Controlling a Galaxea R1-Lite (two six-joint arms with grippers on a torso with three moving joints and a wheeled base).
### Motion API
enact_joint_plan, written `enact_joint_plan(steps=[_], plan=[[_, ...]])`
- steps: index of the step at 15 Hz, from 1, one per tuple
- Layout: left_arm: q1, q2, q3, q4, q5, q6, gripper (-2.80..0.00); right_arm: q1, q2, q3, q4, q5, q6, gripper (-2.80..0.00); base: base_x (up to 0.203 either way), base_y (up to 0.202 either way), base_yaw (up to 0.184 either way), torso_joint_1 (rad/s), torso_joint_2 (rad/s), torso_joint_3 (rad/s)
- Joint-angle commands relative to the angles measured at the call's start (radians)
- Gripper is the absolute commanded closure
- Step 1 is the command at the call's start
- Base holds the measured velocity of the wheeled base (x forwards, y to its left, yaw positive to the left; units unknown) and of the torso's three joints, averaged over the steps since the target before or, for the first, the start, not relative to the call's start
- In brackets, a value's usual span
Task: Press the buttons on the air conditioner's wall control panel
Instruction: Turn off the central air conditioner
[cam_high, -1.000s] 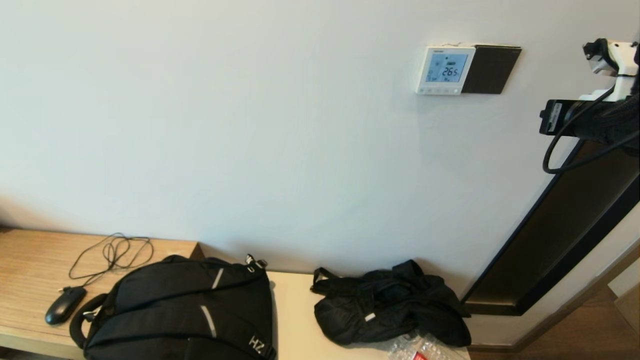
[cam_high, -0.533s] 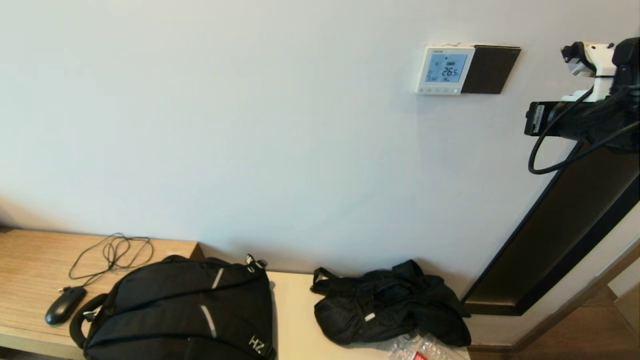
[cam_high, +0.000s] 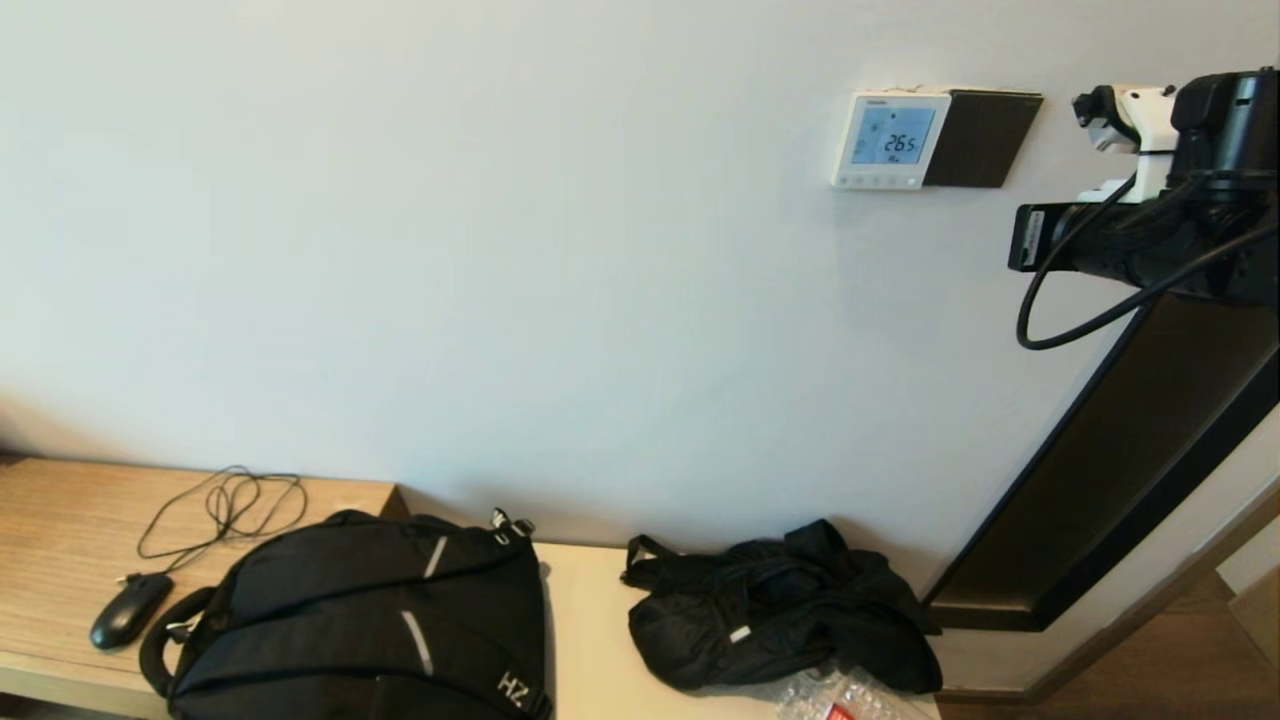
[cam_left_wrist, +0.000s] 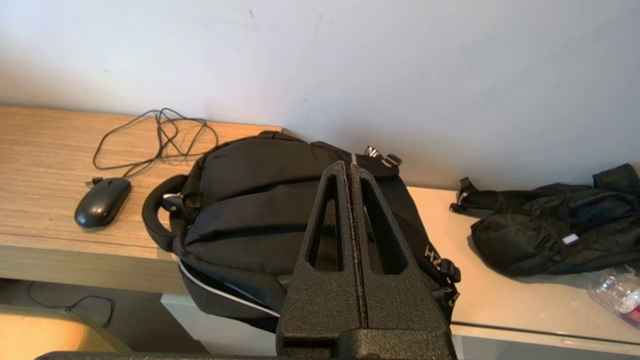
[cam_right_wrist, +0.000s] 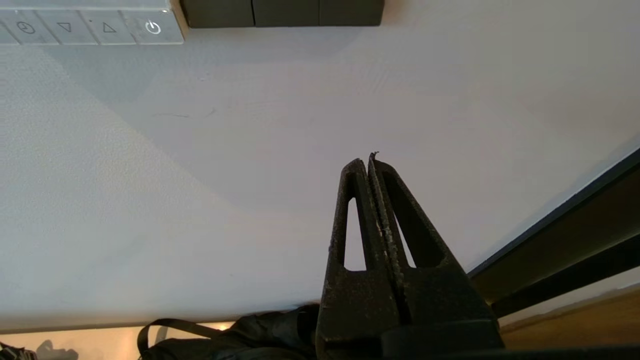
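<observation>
The air conditioner's wall control panel (cam_high: 889, 139) is a small white square on the wall at upper right, its pale blue screen reading 26.5. The buttons (cam_high: 879, 181) run along its bottom strip. In the right wrist view the strip (cam_right_wrist: 90, 27) shows triangle and power symbols. My right arm (cam_high: 1180, 230) is raised to the right of the panel, at about its height. My right gripper (cam_right_wrist: 367, 159) is shut and empty, pointing at bare wall below and to the right of the panel. My left gripper (cam_left_wrist: 349, 166) is shut and empty, held back in front of the black backpack (cam_left_wrist: 260, 200).
A dark brown square plate (cam_high: 980, 138) adjoins the panel's right side. A dark framed board (cam_high: 1130, 470) leans at the right. Below, a desk (cam_high: 60, 520) holds a mouse (cam_high: 130, 608) with cable, the backpack (cam_high: 370, 620), a black bag (cam_high: 780, 610) and a plastic bottle (cam_high: 830, 700).
My right arm has moved left along the wall towards the panel. The screen still reads 26.5. Nothing else has moved.
</observation>
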Motion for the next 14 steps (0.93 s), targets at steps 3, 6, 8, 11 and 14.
enact_joint_plan(steps=[3, 6, 8, 11, 14], plan=[[0.0, -0.002, 0.0, 0.0, 0.0, 0.0, 0.0, 0.0, 0.027, -0.033, -0.004, -0.008, -0.004, 0.0, 0.0, 0.0, 0.0, 0.0, 0.0, 0.0], [0.0, -0.002, 0.0, 0.0, 0.0, 0.0, 0.0, 0.0, 0.05, -0.082, -0.003, -0.027, -0.018, 0.0, 0.0, 0.0, 0.0, 0.0, 0.0, 0.0], [0.0, -0.002, 0.0, 0.0, 0.0, 0.0, 0.0, 0.011, 0.061, -0.108, -0.001, -0.03, -0.021, 0.0, 0.0, 0.0, 0.0, 0.0, 0.0, 0.0], [0.0, -0.002, 0.0, 0.0, 0.0, 0.0, 0.0, 0.056, 0.068, -0.123, -0.001, -0.051, -0.022, 0.0, 0.0, 0.0, 0.0, 0.0, 0.0, 0.0], [0.0, -0.002, 0.0, 0.0, 0.0, 0.0, 0.0, 0.089, 0.096, -0.169, 0.002, -0.076, -0.031, 0.0, 0.0, 0.0, 0.0, 0.0, 0.0, 0.0]])
